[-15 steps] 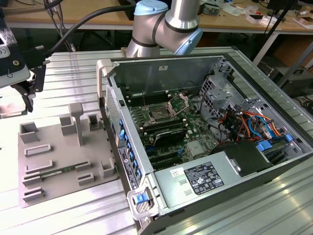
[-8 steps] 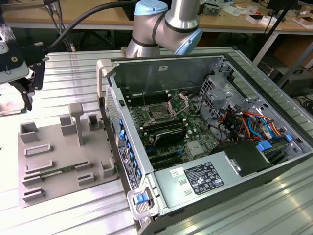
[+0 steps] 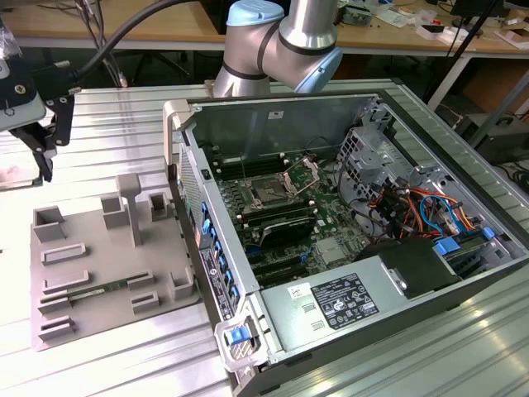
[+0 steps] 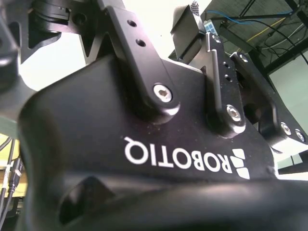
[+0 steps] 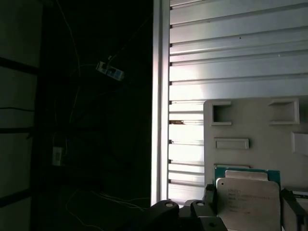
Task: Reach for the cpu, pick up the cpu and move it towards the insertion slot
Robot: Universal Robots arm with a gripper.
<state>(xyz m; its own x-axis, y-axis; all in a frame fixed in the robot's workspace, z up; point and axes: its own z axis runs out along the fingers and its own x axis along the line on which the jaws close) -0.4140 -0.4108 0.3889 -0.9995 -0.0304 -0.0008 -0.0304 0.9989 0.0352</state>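
Gripper (image 3: pixel 43 157) at the exterior view's far left, above grey fixture tray (image 3: pixel 99 240), fingers part-closed on the cpu (image 5: pixel 248 202) by its edges in the first wrist view. Insertion slot (image 3: pixel 269 194) sits well apart, inside PC case (image 3: pixel 273 116). Risk: the thin edge hold slips and the chip tilts or drops.

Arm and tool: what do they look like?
The arm has silver tubes and pale blue joint caps, with a thick black cable leading to the wrist. The tool is matte black, with white lettering and silver hex bolts in the second wrist view.
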